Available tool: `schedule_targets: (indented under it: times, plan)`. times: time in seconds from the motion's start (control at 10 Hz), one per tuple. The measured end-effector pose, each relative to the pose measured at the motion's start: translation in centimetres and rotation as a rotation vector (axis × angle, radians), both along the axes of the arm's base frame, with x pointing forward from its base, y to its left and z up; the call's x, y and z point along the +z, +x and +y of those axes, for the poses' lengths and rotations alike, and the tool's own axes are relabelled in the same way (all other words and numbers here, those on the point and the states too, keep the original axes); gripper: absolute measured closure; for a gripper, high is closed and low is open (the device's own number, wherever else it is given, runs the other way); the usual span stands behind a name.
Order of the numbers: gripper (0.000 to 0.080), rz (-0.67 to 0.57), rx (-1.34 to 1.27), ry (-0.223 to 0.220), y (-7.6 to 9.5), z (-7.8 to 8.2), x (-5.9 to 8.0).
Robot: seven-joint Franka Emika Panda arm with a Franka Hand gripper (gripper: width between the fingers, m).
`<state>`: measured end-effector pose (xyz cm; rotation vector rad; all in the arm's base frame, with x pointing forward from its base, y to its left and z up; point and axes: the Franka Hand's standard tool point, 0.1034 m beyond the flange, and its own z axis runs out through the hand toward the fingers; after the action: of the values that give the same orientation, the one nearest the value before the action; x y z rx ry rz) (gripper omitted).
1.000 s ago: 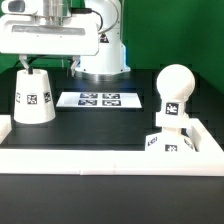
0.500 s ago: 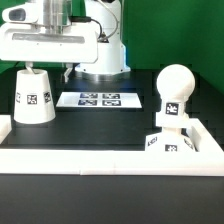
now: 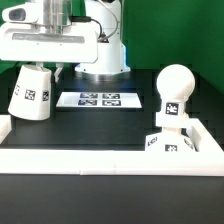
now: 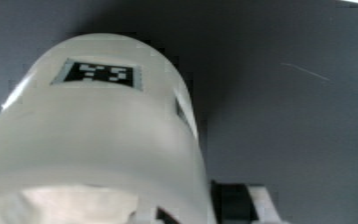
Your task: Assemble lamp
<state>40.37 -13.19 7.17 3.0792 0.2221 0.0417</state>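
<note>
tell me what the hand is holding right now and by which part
The hand holds the lamp shade by its narrow top rim, lifted and tilted off the table.

The scene was evenly and brightly lit from above. White parts were nearly overexposed against the black table (image 3: 100, 135), where only faint shadows were cast. The shade (image 4: 105, 140) was rendered soft and blurred in the wrist view.
</note>
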Motion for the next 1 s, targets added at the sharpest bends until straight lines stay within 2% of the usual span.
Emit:
schedule_targets:
  times: [0.3,0.4,0.7,1.0]
  plan:
    - [0.0755,0.002,0.003,0.002,0.1,0.1,0.1]
    - [0.0755,0.000,0.005,0.005,0.8,0.7,0.5]
    - [0.0755,-0.017,-0.003,0.022,3.0,3.9,2.6]
    - [0.0755,-0.010,-0.039,0.061,6.2,7.0,6.0]
